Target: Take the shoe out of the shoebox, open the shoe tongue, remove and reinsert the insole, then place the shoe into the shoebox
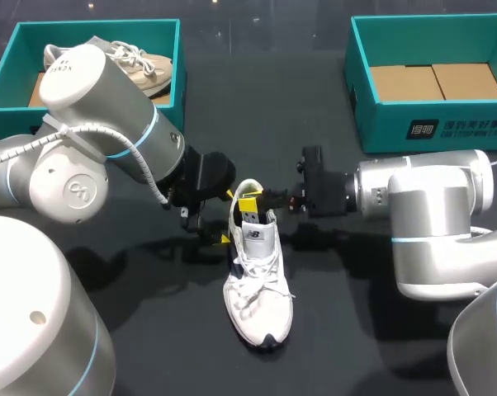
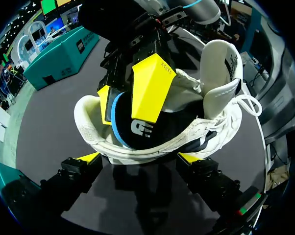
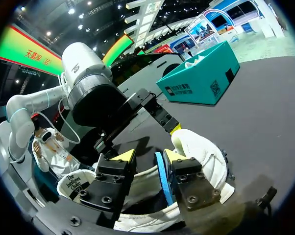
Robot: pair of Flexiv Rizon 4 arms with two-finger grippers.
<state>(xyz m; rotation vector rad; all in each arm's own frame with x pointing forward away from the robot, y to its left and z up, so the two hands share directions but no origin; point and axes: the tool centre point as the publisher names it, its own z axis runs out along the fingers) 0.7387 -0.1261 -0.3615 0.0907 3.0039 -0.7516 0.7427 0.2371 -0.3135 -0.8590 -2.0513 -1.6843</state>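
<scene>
White mesh shoe (image 1: 257,280) lies in the middle of the tabletop (image 1: 356,346), toe toward the near edge and heel toward the far edge. The right pincer (image 3: 150,156) reaches into the heel opening, narrowly parted around the blue-edged insole (image 2: 133,129), which stands on edge inside. The left pincer (image 2: 140,157) sits at the heel; it is open, not gripping. To do this well, I'd want the heel braced and the insole drawn along the shoe's length, not sideways, so the collar neither snags it nor drags the shoe.
</scene>
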